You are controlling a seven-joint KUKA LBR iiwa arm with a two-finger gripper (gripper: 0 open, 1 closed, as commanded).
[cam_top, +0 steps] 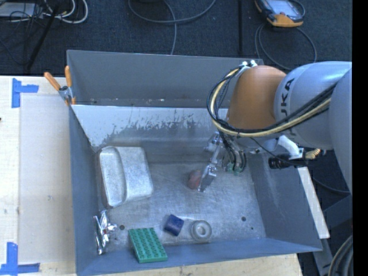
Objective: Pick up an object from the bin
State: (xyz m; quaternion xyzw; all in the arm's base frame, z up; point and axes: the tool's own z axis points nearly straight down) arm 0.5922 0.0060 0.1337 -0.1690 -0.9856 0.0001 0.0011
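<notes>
Small reddish-brown lump (194,180), lying on the bin (172,94) floor a little right of centre, well apart from every other loose thing. The gripper (205,179) stands low over the floor at the lump's right side, touching it or just beside it; which of the two cannot be told. How the jaws stand, wide or narrow, cannot be told either, and the lump is not seen to be clasped. The arm's orange wrist cover (253,99) and looped cables hang above and to the right.

Outward: a pale grey cushion-like block (123,174) lies to the left. Along the near wall are a blue block (173,225), a pale ring (200,230), a green studded plate (148,245) and, in the near left corner, a shiny metal piece (103,230).

Likely hazards, as a judgement:
- **Push instead of clasp.** The gripper stands to one side of the lump, so a closing may shove it left.
- **Slip on lifting.** The lump is small and rounded, so an off-centre hold may lose it.
- **Scrape.** The tip is low, so further descent may scrape the floor.
</notes>
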